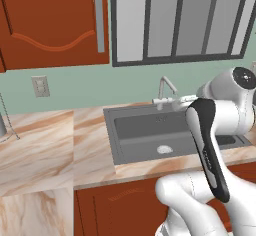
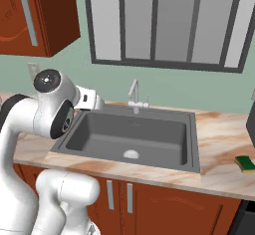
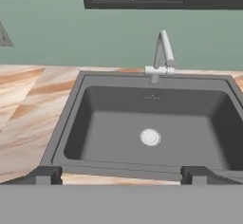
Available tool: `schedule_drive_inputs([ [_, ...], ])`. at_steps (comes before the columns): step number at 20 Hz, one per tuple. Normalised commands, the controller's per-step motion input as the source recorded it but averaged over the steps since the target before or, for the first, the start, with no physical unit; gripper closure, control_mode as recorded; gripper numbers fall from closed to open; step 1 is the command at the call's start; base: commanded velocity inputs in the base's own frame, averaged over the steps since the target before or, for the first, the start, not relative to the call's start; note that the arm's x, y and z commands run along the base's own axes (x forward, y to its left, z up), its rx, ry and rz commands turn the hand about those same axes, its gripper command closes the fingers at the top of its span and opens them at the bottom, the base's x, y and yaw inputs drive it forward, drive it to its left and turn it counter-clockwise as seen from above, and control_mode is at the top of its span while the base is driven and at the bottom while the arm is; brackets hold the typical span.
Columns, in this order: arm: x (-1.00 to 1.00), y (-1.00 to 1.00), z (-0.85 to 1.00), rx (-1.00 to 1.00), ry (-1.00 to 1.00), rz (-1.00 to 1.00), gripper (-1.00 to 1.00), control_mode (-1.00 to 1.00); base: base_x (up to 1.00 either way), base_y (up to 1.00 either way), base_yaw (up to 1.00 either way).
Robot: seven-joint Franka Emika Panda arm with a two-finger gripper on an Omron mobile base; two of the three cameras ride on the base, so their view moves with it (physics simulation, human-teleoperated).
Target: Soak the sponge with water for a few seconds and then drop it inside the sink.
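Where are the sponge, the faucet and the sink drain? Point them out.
sponge (image 2: 245,164), right base view, its green top.
faucet (image 3: 163,52), hand view, the upright neck.
sink drain (image 3: 150,137), hand view, the silver disc's middle.

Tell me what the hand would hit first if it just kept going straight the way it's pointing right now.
Probably the sink. The open hand looks down into the dark basin, its centre line near the silver drain, with nothing between. Depth is hard to judge, so the exact contact spot on the basin floor is uncertain.
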Motion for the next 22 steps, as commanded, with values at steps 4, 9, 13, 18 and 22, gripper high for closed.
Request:
schedule_drive_inputs([
  [4, -0.12, -0.10, 0.00, 0.00, -0.10, 0.00, -1.00, -1.00, 0.00, 0.00, 0.00],
  [9, -0.09, -0.11, 0.00, 0.00, -0.10, 0.00, -1.00, -1.00, 0.00, 0.00, 0.00],
  [13, -0.01, -0.18, 0.00, 0.00, -0.08, 0.00, -1.00, -1.00, 0.00, 0.00, 0.00],
  [18, -0.02, -0.12, 0.00, 0.00, -0.07, 0.00, -1.00, -1.00, 0.00, 0.00, 0.00],
  [22, -0.01, -0.11, 0.00, 0.00, -0.05, 0.00, -1.00, -1.00, 0.00, 0.00, 0.00],
])
